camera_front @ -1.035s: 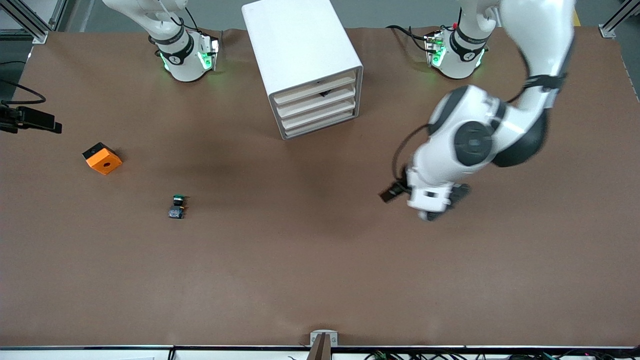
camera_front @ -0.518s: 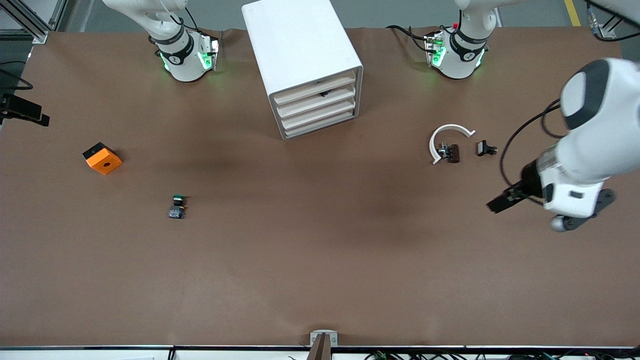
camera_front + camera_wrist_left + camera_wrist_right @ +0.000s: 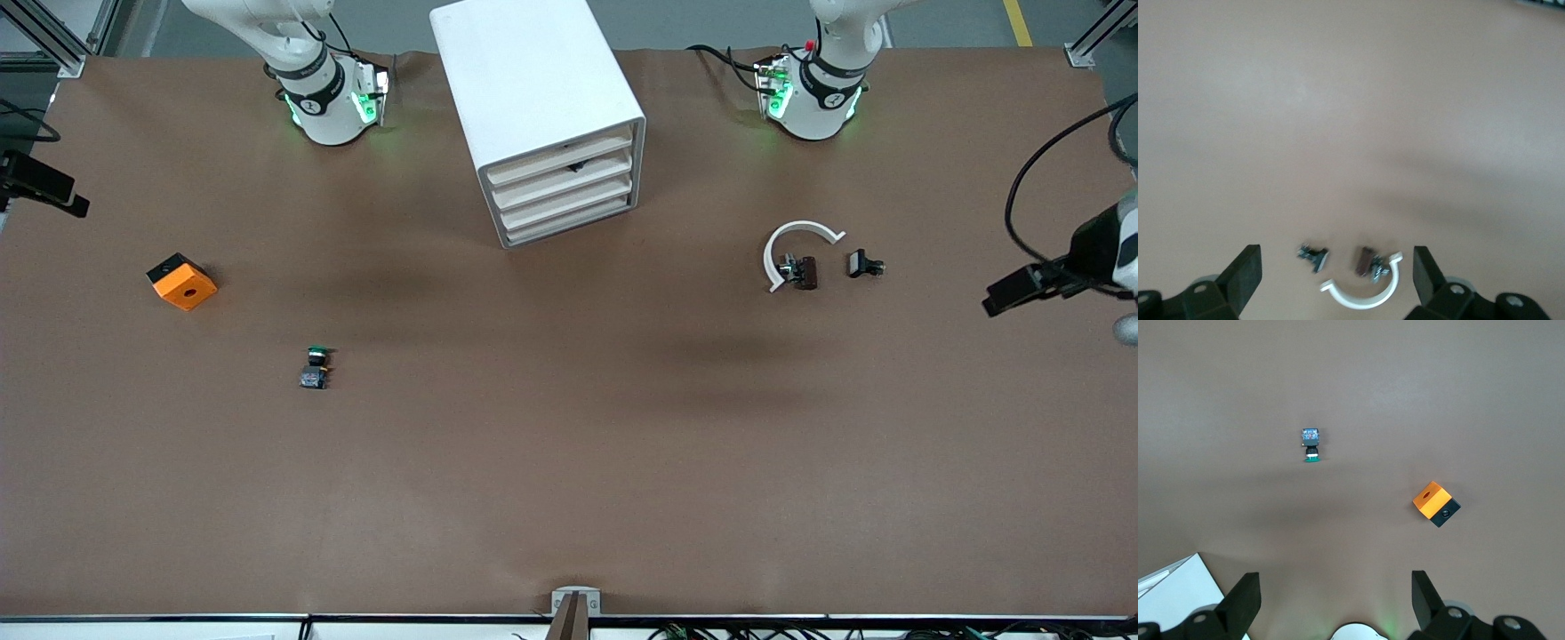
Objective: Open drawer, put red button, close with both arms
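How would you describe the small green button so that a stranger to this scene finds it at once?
From the tall white cabinet between the arm bases, look toward the right arm's end of the table and nearer to the front camera. The green button lies there on the brown table. Unlike the larger orange cube nearby, it is tiny, with a green cap on a dark base.

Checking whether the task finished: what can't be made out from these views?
- Red button: in no view; the cabinet's shut drawers hide their contents.
- Dark speck at the top drawer: too small.
- Two small parts beside the white arc: too small, front and left wrist views.
- Left end effector, open over the left arm's table end, and right end effector, open over the right arm's: cut off by front view's edges.
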Robot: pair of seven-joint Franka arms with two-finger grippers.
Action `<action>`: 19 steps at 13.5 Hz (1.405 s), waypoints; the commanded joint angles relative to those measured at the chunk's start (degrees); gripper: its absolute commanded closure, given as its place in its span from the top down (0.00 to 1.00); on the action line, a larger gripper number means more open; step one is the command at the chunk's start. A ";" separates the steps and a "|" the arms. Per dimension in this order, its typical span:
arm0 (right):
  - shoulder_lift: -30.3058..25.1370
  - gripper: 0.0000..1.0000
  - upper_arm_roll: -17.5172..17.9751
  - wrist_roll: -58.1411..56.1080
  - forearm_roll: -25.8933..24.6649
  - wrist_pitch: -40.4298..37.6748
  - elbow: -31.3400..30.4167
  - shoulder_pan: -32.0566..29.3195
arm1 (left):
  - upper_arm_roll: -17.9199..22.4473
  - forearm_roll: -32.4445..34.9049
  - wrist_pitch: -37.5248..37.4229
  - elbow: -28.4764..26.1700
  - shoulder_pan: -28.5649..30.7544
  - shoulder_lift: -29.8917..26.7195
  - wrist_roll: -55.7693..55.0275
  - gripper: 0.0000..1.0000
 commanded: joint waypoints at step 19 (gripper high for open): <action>-8.01 1.00 0.25 2.01 0.09 4.77 -10.59 0.54 | 16.00 -2.81 -5.70 -12.40 -17.50 -16.35 10.92 1.00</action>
